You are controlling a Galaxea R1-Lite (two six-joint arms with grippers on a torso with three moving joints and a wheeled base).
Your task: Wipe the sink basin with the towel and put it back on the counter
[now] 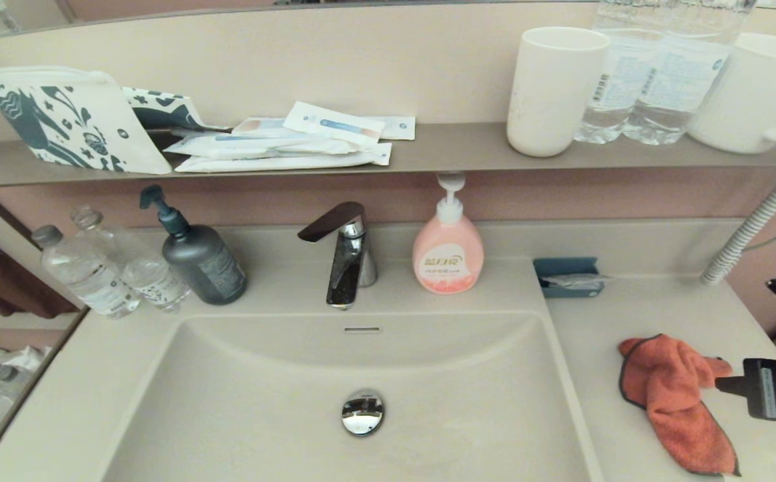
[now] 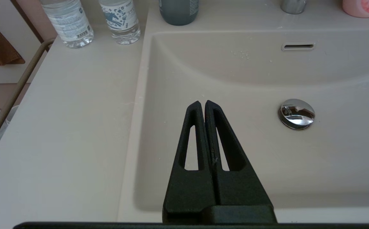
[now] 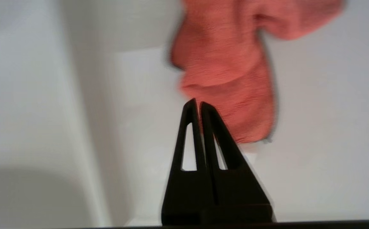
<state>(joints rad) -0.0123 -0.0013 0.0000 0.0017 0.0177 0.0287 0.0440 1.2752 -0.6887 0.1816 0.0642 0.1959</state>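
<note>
The orange-coral towel (image 1: 669,395) (image 3: 222,63) lies crumpled on the beige counter (image 1: 662,308) to the right of the sink basin (image 1: 260,402). My right gripper (image 1: 719,383) (image 3: 198,103) reaches in from the right edge, shut, its tips at the towel's right side with no cloth between them. The left gripper (image 2: 202,103) is out of the head view. In the left wrist view it hangs shut and empty over the basin's (image 2: 235,152) near left part. The chrome drain plug (image 1: 363,412) (image 2: 296,113) and slot overflow (image 1: 362,329) are bare.
Behind the basin stand a faucet (image 1: 347,258), a pink soap bottle (image 1: 448,251), a dark pump bottle (image 1: 200,258) and two water bottles (image 1: 103,271). A blue tray (image 1: 568,276) sits behind the towel. A grey shelf (image 1: 454,150) holds cups and packets. A hose (image 1: 749,227) hangs far right.
</note>
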